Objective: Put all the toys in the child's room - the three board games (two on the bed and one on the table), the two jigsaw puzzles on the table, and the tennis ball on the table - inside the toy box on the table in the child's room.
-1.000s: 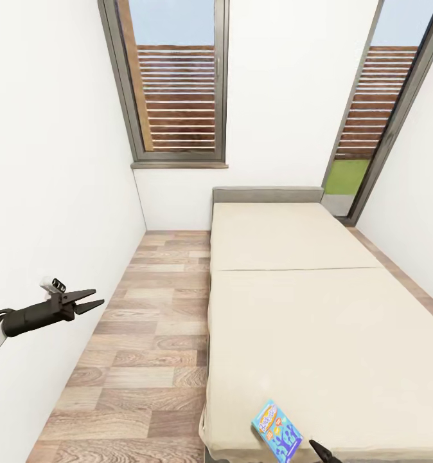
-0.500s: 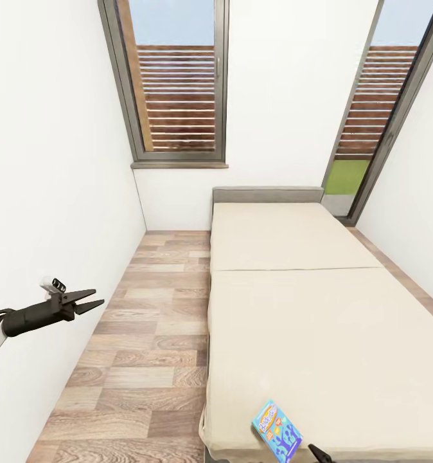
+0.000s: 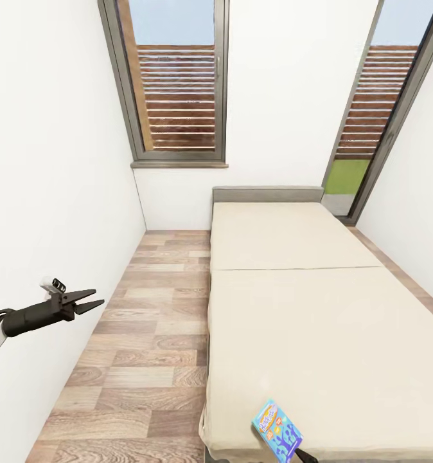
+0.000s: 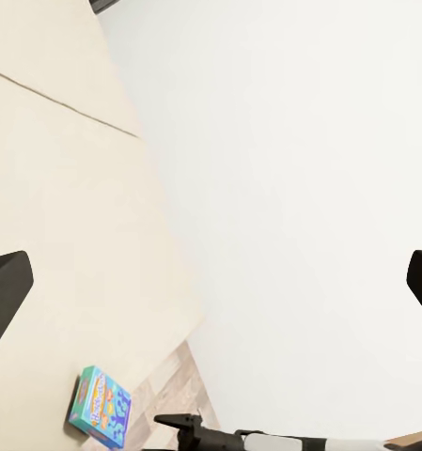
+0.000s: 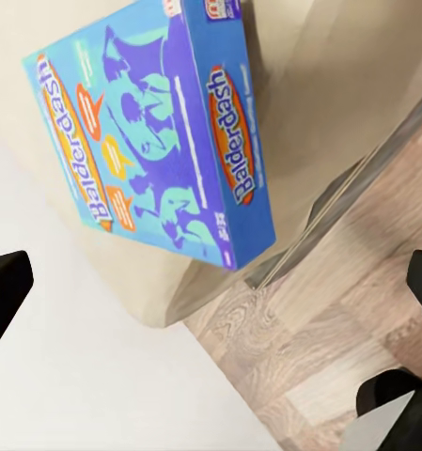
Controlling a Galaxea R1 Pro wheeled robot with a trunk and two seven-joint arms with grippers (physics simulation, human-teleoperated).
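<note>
Nearest to the robot, a blue board game (image 3: 277, 431) with the word "Balderdash" on its side lies flat on the bed (image 3: 306, 308), at the foot corner on the floor side, and nothing holds it. The right pincer (image 5: 211, 282) hangs just beside this box with its fingers wide apart. A little further, on the left, the left pincer (image 3: 91, 300) is raised over the wood floor (image 3: 146, 334) near the white wall (image 3: 43, 161); its fingers are also wide apart and empty. Behind the grey headboard (image 3: 268, 194) stand two tall windows (image 3: 178, 83).
</note>
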